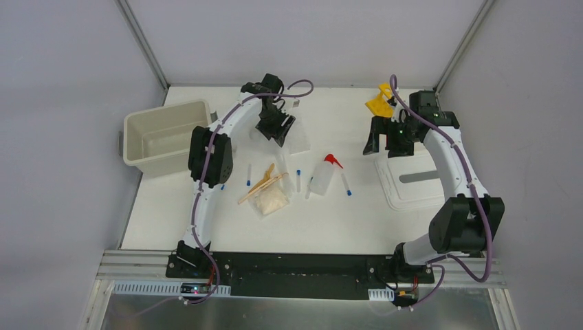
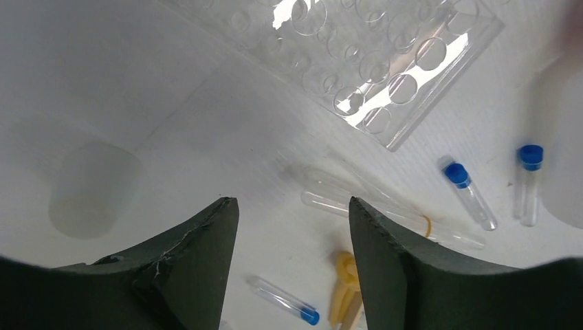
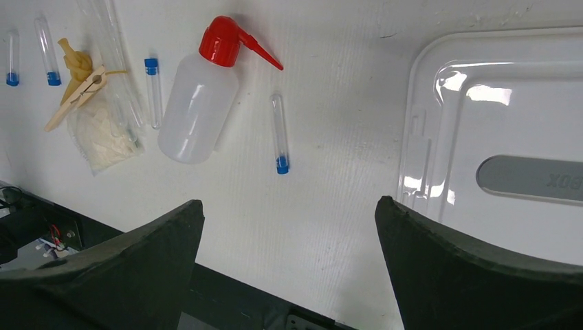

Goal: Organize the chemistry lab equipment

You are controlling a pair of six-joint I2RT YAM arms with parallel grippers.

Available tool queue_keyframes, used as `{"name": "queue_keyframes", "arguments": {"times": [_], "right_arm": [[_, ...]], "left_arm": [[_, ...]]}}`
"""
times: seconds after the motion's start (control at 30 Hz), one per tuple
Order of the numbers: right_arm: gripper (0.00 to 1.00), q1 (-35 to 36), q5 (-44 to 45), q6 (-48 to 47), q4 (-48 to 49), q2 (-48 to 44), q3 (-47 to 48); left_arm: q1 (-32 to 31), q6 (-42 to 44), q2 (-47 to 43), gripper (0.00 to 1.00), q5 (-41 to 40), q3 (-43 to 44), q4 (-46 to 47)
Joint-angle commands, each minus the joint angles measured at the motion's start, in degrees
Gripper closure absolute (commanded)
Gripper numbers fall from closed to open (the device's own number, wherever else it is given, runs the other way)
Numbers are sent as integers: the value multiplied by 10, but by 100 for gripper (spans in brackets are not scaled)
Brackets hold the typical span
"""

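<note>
My left gripper (image 1: 276,130) (image 2: 292,203) hangs open over the table's far middle, nothing between its fingers. Below it lie a clear holed rack (image 2: 371,62), a faint clear beaker (image 2: 93,189), long clear tubes (image 2: 357,203) and blue-capped tubes (image 2: 467,194) (image 2: 285,300). The squeeze bottle with the red nozzle (image 1: 322,176) (image 3: 196,106) lies mid-table, a blue-capped tube (image 3: 280,134) beside it. Wooden sticks (image 1: 261,184) (image 3: 77,93) rest on the beige packet (image 1: 269,201) (image 3: 103,134). My right gripper (image 1: 385,141) (image 3: 289,203) is wide open and empty, above bare table. A yellow rack (image 1: 379,103) sits behind it.
The cream bin (image 1: 165,137) stands at the table's left edge, beside the left arm. Its white lid (image 1: 412,180) (image 3: 502,124) lies flat on the right, under the right arm. A black base rail (image 1: 295,271) runs along the near edge.
</note>
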Motion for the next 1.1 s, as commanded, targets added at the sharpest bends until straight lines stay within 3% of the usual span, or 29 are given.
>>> {"name": "queue_keyframes", "arguments": {"times": [0.0, 0.27, 0.5, 0.73, 0.93, 1.07], "right_arm": [[1, -16, -31, 4, -1, 10, 20], [1, -91, -67, -15, -30, 22, 48], [1, -139, -81, -46, -54, 5, 43], [1, -161, -90, -68, -64, 3, 32], [1, -152, -74, -28, -12, 17, 30], [2, -106, -22, 24, 43, 45, 46]], "left_arm": [[-10, 132, 11, 39, 15, 26, -2], [-25, 251, 78, 43, 51, 86, -1], [-53, 293, 158, 44, 80, 211, 6], [-124, 336, 181, 44, 88, 227, 102], [-140, 221, 147, 43, 137, 224, 196], [-131, 152, 61, 38, 145, 153, 235]]}}
